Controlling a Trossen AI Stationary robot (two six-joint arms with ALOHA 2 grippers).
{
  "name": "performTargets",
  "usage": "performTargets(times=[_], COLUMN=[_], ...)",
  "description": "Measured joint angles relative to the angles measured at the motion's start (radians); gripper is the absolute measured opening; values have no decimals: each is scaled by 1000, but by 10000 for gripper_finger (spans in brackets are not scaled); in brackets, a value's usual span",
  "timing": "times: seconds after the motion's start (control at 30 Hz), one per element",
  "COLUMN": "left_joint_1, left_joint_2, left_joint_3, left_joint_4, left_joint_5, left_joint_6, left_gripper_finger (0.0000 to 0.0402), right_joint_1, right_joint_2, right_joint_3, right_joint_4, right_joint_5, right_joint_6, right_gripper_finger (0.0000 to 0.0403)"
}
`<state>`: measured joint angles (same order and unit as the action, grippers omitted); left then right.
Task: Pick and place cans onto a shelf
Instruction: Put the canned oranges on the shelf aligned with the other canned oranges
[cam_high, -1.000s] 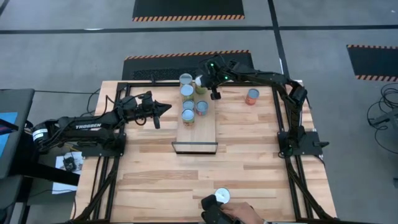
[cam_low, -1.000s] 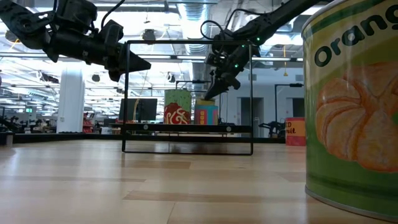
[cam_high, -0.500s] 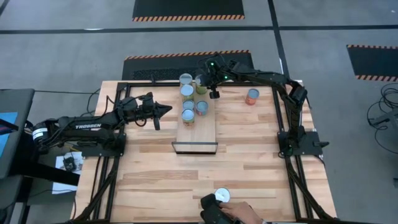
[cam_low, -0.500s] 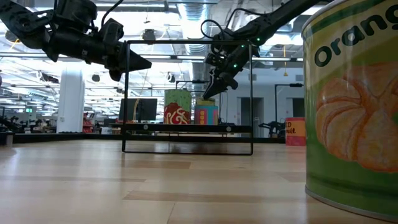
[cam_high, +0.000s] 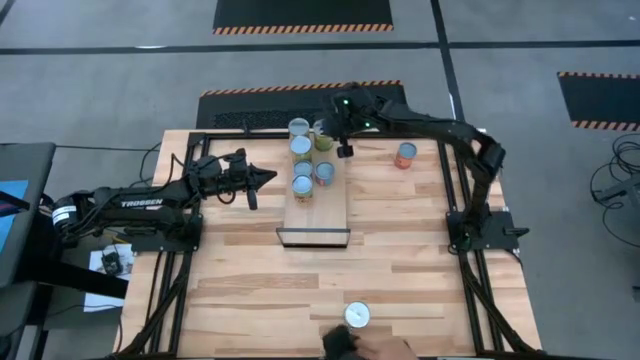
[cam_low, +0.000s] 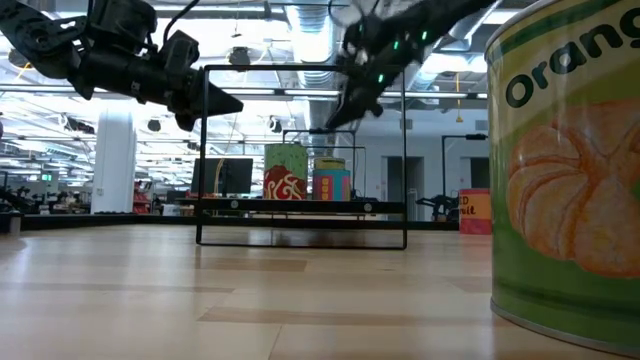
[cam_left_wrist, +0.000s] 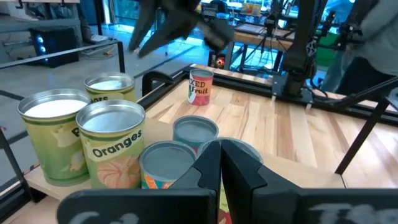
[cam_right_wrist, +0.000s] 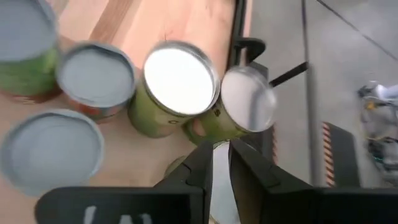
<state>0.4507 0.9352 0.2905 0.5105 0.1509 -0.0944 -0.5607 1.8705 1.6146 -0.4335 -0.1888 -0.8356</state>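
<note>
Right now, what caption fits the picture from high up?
Right gripper hovers by cans on the shelf; left gripper waits beside.

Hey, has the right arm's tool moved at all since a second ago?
Yes. In the low view the right tool has risen against the fixed black frame, from beside the cans on the shelf toward the frame's top bar.

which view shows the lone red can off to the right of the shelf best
The high view: the red can stands alone on the table, right of the shelf. The left wrist view shows its label farther off; the low view shows a red-labelled can far back; the right wrist view misses it.
</note>
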Motion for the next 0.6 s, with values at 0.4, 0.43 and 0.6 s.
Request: performTargets(times=[0.4, 0.43, 0.6], left_joint_1=[-2, -2, -3], left_joint_2=[0, 0, 0], left_joint_3=[0, 0, 0], left_joint_4=[0, 0, -3], left_joint_5=[5, 12, 45], left_joint_6=[79, 86, 91], left_gripper_finger=[2, 2, 2], right_joint_1=[292, 336, 619], right_joint_2=[-368, -401, -503], right_joint_3=[-223, -262, -363], right_joint_4=[-189, -184, -237], right_joint_5=[96, 119, 330], right_joint_6=[334, 392, 725], right_gripper_finger=[14, 11, 7])
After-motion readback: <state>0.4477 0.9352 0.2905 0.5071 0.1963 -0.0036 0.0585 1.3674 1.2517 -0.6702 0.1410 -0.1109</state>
